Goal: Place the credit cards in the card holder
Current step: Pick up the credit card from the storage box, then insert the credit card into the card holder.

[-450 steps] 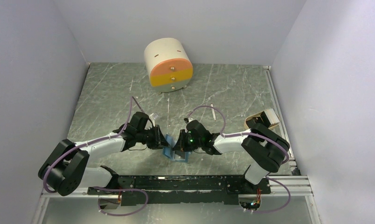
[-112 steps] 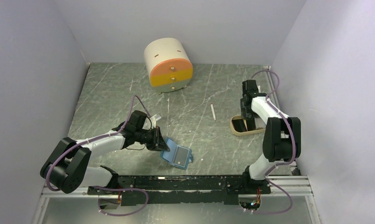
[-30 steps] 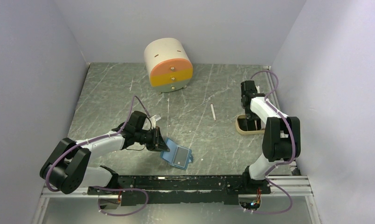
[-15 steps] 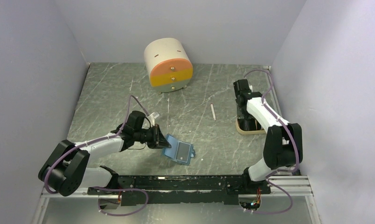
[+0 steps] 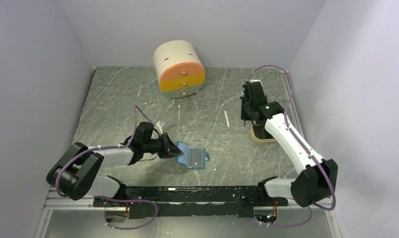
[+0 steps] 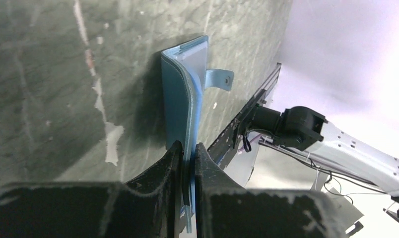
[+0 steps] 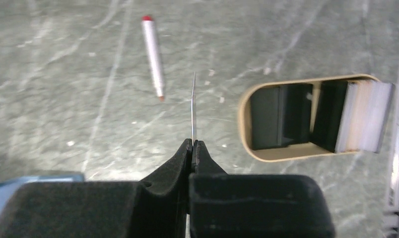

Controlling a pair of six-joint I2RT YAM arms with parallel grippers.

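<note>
Pinching one flap of the card holder (image 6: pixel 180 109), your left gripper (image 6: pixel 187 148) steadies it on the table near the front rail, lighter inside showing from above, likely so the pockets stay reachable. Your right gripper (image 7: pixel 192 145) is clamped on a thin credit card (image 7: pixel 193 104), carried edge-on above the table between the pen (image 7: pixel 153 49) and the beige tray (image 7: pixel 244 106), an orientation suited to sliding into a slot. Whether the tray holds more cards is unclear.

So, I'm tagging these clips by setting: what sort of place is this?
Probably a robot lab test cell, not a home or office: bare walls box in a marble-look table, two arms are bolted to a rail, and the props are few, such as a drum-shaped drawer unit.
</note>
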